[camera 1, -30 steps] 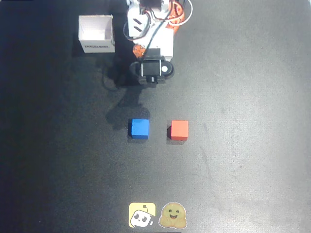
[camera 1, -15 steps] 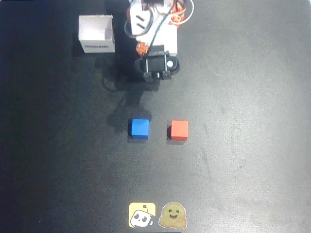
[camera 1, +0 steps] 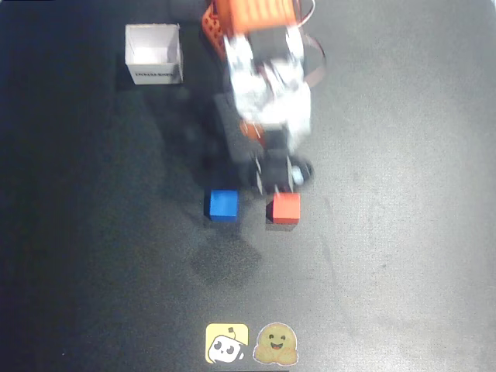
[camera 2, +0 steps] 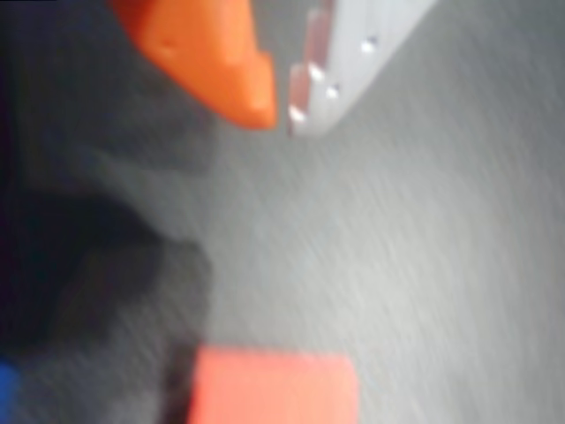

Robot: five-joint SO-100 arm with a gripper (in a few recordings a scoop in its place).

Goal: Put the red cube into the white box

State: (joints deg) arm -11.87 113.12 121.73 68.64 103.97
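At the near edge of the tabletop [camera 1: 403, 256] in the overhead view lay two stickers [camera 1: 252, 343]. Farther in sat the red cube [camera 1: 286, 208], with the blue cube [camera 1: 222, 204] just beside it on the picture's left. Above the red cube's far edge hung the jaws [camera 1: 273, 180] (blurred); in the wrist view the orange and white tips [camera 2: 281, 104] stood nearly together, gripping nothing, the red cube [camera 2: 274, 389] below. Farthest stood the white box [camera 1: 153, 53], well apart.

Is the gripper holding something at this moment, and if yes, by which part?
Nothing is held. The gripper is nearly closed with nothing between its fingertips, and the small red cube lies apart on the dark table.
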